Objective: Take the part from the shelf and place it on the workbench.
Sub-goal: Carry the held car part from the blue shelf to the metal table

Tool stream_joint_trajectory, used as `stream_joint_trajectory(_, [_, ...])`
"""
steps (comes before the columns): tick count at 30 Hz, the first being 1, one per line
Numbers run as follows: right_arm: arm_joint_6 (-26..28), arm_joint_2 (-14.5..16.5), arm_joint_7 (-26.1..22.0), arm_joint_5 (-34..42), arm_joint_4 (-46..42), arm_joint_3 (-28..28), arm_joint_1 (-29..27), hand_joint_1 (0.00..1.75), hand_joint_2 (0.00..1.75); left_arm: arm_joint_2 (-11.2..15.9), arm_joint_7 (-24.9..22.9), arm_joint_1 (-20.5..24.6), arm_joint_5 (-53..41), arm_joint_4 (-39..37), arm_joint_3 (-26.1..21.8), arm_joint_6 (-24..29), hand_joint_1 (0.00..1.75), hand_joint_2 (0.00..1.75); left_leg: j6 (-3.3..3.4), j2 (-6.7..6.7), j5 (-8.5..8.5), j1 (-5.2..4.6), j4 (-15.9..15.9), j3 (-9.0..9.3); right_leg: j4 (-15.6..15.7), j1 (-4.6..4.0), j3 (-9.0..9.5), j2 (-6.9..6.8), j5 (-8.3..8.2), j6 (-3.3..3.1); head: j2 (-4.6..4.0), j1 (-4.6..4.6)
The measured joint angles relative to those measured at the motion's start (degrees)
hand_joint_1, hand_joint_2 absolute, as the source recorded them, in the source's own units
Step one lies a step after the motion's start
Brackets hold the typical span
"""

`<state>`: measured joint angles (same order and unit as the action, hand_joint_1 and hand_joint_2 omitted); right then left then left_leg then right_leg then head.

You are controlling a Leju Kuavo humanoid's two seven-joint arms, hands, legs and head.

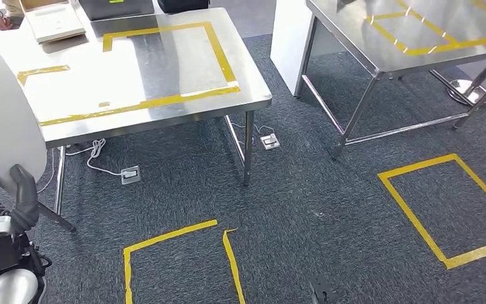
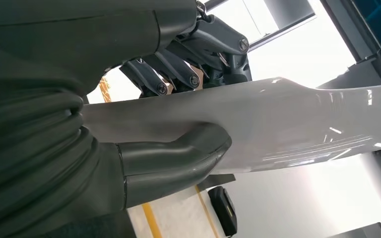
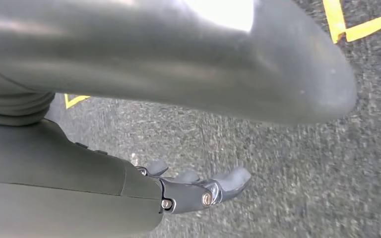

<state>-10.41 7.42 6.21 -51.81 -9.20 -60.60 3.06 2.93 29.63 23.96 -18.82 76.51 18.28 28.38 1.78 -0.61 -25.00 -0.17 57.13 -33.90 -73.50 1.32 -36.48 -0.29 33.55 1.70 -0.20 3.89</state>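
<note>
A steel worktop (image 1: 164, 111) is standing at eleven o'clock, carrying a yellow tape rectangle (image 1: 164, 63) and a flat beige box (image 1: 54, 20) at its far edge. A second worktop (image 1: 380, 57) is standing at one o'clock. Grey carpet floor (image 1: 304, 202) is showing yellow tape squares (image 1: 449, 209).

Part (image 2: 287, 124) glossy white; bench (image 1: 164, 114) silver w/ yellow tape (image 1: 164, 98) outline; carpet (image 1: 304, 209) dk grey speckled, yellow tape squares (image 1: 446, 209); left hand (image 2: 173, 158) dk grey.
</note>
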Motion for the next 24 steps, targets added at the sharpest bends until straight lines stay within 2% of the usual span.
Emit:
stream_joint_trajectory(1, [0.01, -0.01, 0.02, 0.08, 0.0, -0.04, -0.08, 0.0, 0.0, -0.13, -0.13, -0.04, -0.31, -0.09, 0.04, 0.01, 1.75, 1.75, 0.01, -0.18, -0.65, 0.0, -0.03, 0.8, -1.27, -0.05, -2.03, 0.05, 2.06, 0.11, 0.0, 0.07])
stream_joint_trajectory(2, [0.01, -0.01, 0.04, 0.15, 0.0, -0.08, -0.18, 0.0, 0.0, -0.27, -0.29, -0.04, -0.64, -0.18, 0.07, 0.04, 1.75, 1.75, -0.03, -0.36, -1.37, 0.0, -0.03, 1.69, -1.1, -0.1, -3.36, 0.09, 3.66, 0.19, 0.0, 0.1])
stream_joint_trajectory(3, [0.01, -0.01, 0.04, 0.19, 0.0, -0.11, -0.26, 0.0, 0.0, -0.4, -0.44, -0.01, -0.9, -0.25, 0.09, 0.09, 1.75, 1.75, -0.11, -0.52, -2.06, 0.0, 0.0, 2.58, 0.21, -0.13, -3.99, 0.11, 4.16, 0.25, 0.0, 0.13])
stream_joint_trajectory(4, [0.01, -0.01, 0.04, 0.21, 0.0, -0.14, -0.33, 0.0, 0.0, -0.59, -0.57, 0.04, -1.2, -0.31, 0.13, 0.18, 1.75, 1.75, -0.25, -0.61, -2.9, 0.0, 0.04, 3.65, 3.18, -0.13, -3.98, 0.13, 2.35, 0.22, 0.0, 0.16])
stream_joint_trajectory(7, [0.0, -0.01, 0.14, 0.21, 0.0, -0.31, -0.6, 0.0, 0.0, -1.09, -0.88, 0.25, -2.1, -0.64, 0.54, 0.44, 1.75, 1.75, -0.93, -0.87, -5.63, -0.16, 0.45, 5.9, 13.06, -0.38, -2.91, 0.16, -8.76, -0.4, 0.0, 0.03])
stream_joint_trajectory(8, [-0.01, -0.01, 0.19, 0.21, 0.0, -0.37, -0.65, 0.0, 0.0, -1.19, -0.96, 0.31, -2.41, -0.72, 0.71, 0.48, 1.75, 1.75, -1.25, -0.97, -6.25, -0.23, 0.59, 6.5, 14.37, -0.52, -2.61, 0.18, -10.5, -0.77, 0.0, -0.06])
stream_joint_trajectory(11, [-0.03, 0.03, 0.25, 0.19, 0.0, -0.43, -0.49, 0.0, 0.0, -1.42, -1.06, 0.73, -3.39, -0.66, 1.05, 0.53, 1.75, 1.75, -2.35, -0.9, -6.36, -0.23, 1.97, 7.54, 15.04, -0.52, -0.88, 0.29, -10.12, -2.22, 0.01, -0.16])
stream_joint_trajectory(12, [-0.03, 0.05, 0.24, 0.17, 0.0, -0.43, -0.44, 0.0, 0.0, -1.46, -1.04, 0.98, -3.69, -0.67, 1.2, 0.55, 1.75, 1.75, -2.62, -0.65, -6.08, -0.19, 3.93, 6.64, 15.13, -0.43, -0.1, 0.32, -9.79, -2.66, 0.01, -0.32])
stream_joint_trajectory(13, [-0.02, 0.06, 0.24, 0.15, 0.0, -0.44, -0.39, 0.0, 0.0, -1.48, -1.02, 1.23, -3.92, -0.73, 1.37, 0.56, 1.75, 1.75, -2.86, -0.39, -6.18, -0.11, 6.85, 4.97, 15.17, -0.34, 0.72, 0.35, -9.41, -2.99, 0.01, -0.45])
stream_joint_trajectory(14, [-0.01, 0.05, 0.25, 0.11, 0.0, -0.44, -0.38, 0.0, 0.0, -1.5, -1.01, 1.39, -4.08, -0.87, 1.56, 0.57, 1.75, 1.75, -3.13, -0.14, -6.81, 0.01, 10.45, 2.55, 15.2, -0.32, 1.43, 0.35, -8.78, -3.16, 0.0, -0.59])
stream_joint_trajectory(16, [0.02, 0.03, 0.26, 0.05, 0.0, -0.45, -0.34, 0.0, 0.0, -1.51, -1.01, 1.52, -4.18, -1.23, 1.86, 0.58, 1.75, 1.75, -3.64, 0.01, -10.24, 0.3, 16.16, -2.56, 15.2, -0.29, 2.89, 0.39, -7.38, -3.2, 0.0, -0.64])
stream_joint_trajectory(17, [0.03, 0.04, 0.27, 0.03, 0.0, -0.46, -0.36, 0.0, 0.0, -1.52, -1.03, 1.51, -4.19, -1.4, 1.94, 0.58, 1.75, 1.75, -3.76, 0.06, -12.02, 0.42, 17.05, -4.38, 15.2, -0.25, 3.78, 0.45, -6.6, -3.13, 0.0, -0.67])
stream_joint_trajectory(18, [0.03, 0.04, 0.27, 0.03, 0.0, -0.46, -0.4, 0.0, 0.0, -1.52, -1.04, 1.52, -4.19, -1.55, 1.97, 0.58, 1.75, 1.75, -3.78, 0.13, -12.8, 0.5, 16.44, -5.45, 15.2, -0.2, 4.77, 0.5, -5.8, -3.01, 0.0, -0.67])
stream_joint_trajectory(19, [0.04, 0.05, 0.28, 0.03, 0.0, -0.47, -0.44, 0.0, 0.0, -1.52, -1.03, 1.56, -4.2, -1.69, 1.99, 0.58, 1.75, 1.75, -3.72, 0.21, -11.86, 0.54, 14.32, -5.83, 15.2, -0.11, 5.87, 0.53, -4.93, -2.86, 0.0, -0.65])
stream_joint_trajectory(20, [0.07, 0.07, 0.28, 0.03, 0.0, -0.47, -0.49, 0.0, 0.0, -1.51, -0.98, 1.66, -4.22, -1.87, 2.04, 0.57, 1.75, 1.75, -3.64, 0.37, -8.87, 0.56, 11.11, -5.8, 15.21, -0.03, 6.86, 0.53, -4.02, -2.64, 0.0, -0.68])
stream_joint_trajectory(22, [0.16, 0.09, 0.27, -0.05, 0.0, -0.47, -0.42, 0.0, 0.0, -1.45, -0.77, 2.11, -4.27, -2.59, 2.33, 0.55, 1.75, 1.75, -3.28, 0.91, -0.98, 0.47, 4.62, -5.7, 15.03, -0.05, 8.47, 0.48, -2.18, -2.0, 0.0, -0.98])
stream_joint_trajectory(23, [0.22, 0.1, 0.27, -0.09, 0.0, -0.47, -0.33, 0.0, 0.0, -1.44, -0.66, 2.36, -4.29, -2.97, 2.54, 0.54, 1.75, 1.75, -2.94, 1.14, 1.61, 0.37, 2.89, -5.57, 15.15, -0.1, 8.97, 0.44, -1.36, -1.59, 0.0, -1.13])
stream_joint_trajectory(24, [0.27, 0.1, 0.27, -0.15, -0.01, -0.47, -0.23, 0.0, 0.0, -1.43, -0.5, 2.69, -4.31, -3.34, 2.73, 0.52, 1.75, 1.75, -2.47, 1.26, 2.52, 0.3, 2.15, -5.46, 15.06, -0.2, 9.51, 0.42, -1.01, -1.11, 0.0, -1.27])
